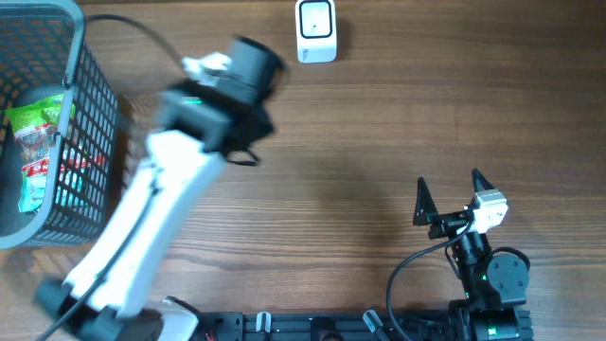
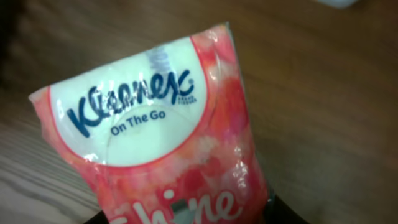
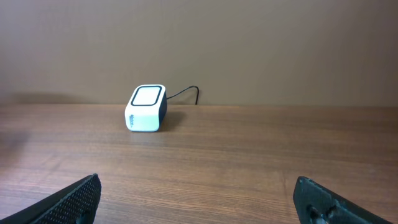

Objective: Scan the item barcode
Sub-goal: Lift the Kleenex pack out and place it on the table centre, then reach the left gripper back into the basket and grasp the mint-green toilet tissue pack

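Between the jaws of the left hand (image 2: pixel 186 219), a pink and white tissue pack (image 2: pixel 155 124) is held by its lower end. The wrist view shows only dark slivers of the hand at the bottom edge, with the pack rising out from between them, so the hand is closed on it at a middling width. The pack's printed front faces the wrist camera and no barcode shows on that side; which face carries it I cannot tell. From overhead the pack is hidden under the arm, whose wrist sits over the upper middle of the tabletop (image 1: pixel 379 123). The blurred wood behind the pack suggests it is lifted clear of the surface.

Just beyond, near the wrist but not under it, the white scanner (image 1: pixel 315 30) sits at the far edge with its window on top and its cable (image 3: pixel 186 93) trailing behind. Farther left stands the basket (image 1: pixel 90 123), with a green packet (image 1: pixel 38 133) inside. Well apart at the near right, the right hand (image 1: pixel 449 182) rests with its jaws spread wide and nothing between them, pointed toward the scanner.

As I judge it, the pick-up is done: the item is in the grip and close to the scanner. The scan proper is left: bringing the pack over the window, turning its barcode side toward it, and getting a read. Nothing visible shows that a read has happened.
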Tool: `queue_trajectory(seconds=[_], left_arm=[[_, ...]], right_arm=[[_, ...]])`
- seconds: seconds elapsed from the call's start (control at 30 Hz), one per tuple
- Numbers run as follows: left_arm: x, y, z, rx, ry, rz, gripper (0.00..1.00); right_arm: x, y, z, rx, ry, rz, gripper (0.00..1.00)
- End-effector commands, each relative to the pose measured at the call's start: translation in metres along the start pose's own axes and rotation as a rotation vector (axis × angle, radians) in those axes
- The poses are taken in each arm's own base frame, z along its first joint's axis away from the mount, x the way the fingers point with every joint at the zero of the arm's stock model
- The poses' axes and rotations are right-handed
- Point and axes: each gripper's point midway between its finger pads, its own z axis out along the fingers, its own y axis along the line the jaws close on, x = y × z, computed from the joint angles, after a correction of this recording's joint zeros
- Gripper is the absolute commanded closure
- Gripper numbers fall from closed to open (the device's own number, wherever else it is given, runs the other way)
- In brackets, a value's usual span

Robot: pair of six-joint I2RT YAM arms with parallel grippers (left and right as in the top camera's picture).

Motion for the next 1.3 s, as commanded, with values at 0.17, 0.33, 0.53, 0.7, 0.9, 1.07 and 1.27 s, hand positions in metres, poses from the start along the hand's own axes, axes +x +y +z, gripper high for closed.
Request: queue_trajectory(seconds=[0.17,0.33,0.53,0.7,0.9,1.07,1.27], left_arm=[[0.1,-0.073,0.099,-0.057,0.127,0.244,0.59],[0.126,-0.09,0.135,-0.081,0.151,0.297,0.57],[0.13,-0.095,0.15,-0.08,0.151,0.297,0.37],[0.121,-0.101,0.136,-0.045,0.157,0.404,0.0],[0.021,-0.092,0.048,0.0,0.037,0.303,0.0],[-0.11,-0.028,-0.052,0.069,-0.219,0.013,0.0],[-0.197,0.126,-0.101,-0.02,-0.405,-0.39,0.0]], right_arm=[[-0.001,-0.003,0.0,0.014,-0.005,-0.009,0.0],[-0.001,-0.003,0.0,0.014,-0.005,-0.008,0.0],[-0.001,-0.003,0.0,0.014,-0.005,-0.009,0.0],[-0.001,-0.003,0.0,0.014,-0.005,-0.009,0.0],[-0.001,-0.003,0.0,0.014,-0.004,-0.009,0.0],[-0.001,-0.003,0.0,0.014,-0.005,-0.009,0.0],[-0.001,-0.003,0.0,0.014,-0.005,-0.009,0.0]])
